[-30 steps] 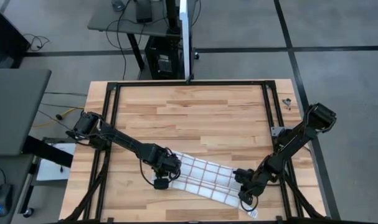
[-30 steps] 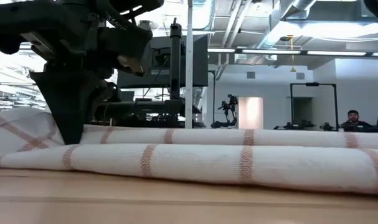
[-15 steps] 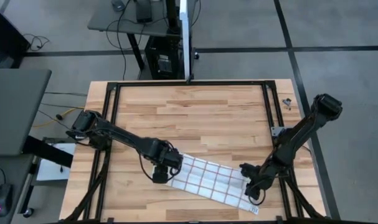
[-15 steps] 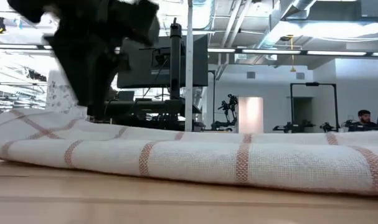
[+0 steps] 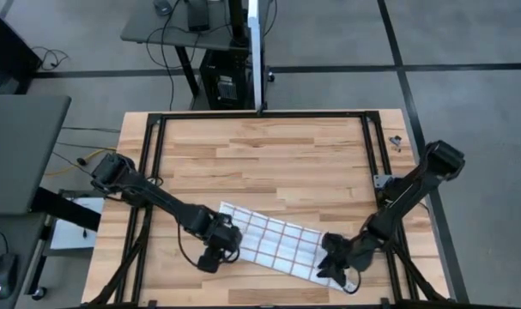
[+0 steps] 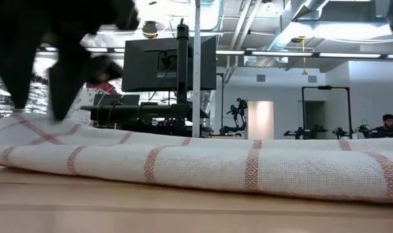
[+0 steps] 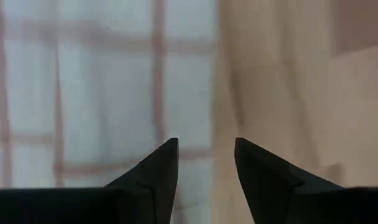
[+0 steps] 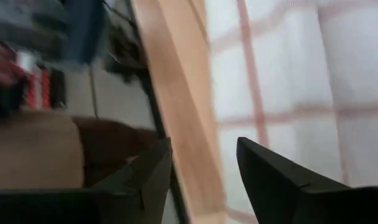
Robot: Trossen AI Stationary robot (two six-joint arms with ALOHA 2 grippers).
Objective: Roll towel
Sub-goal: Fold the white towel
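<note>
Towel flat on table, a gripper at each short end, both let go.

Left gripper (image 5: 210,257) sits at the towel's (image 5: 273,242) 9 o'clock end, fingers (image 7: 157,168) spread over the cloth edge, pinching nothing. The towel lies as a checked strip across the near part of the wooden table (image 5: 269,159) (slanting toward 4 o'clock). Right gripper (image 5: 333,268) is at its 4 o'clock end, fingers (image 8: 263,165) parted, empty.
</note>
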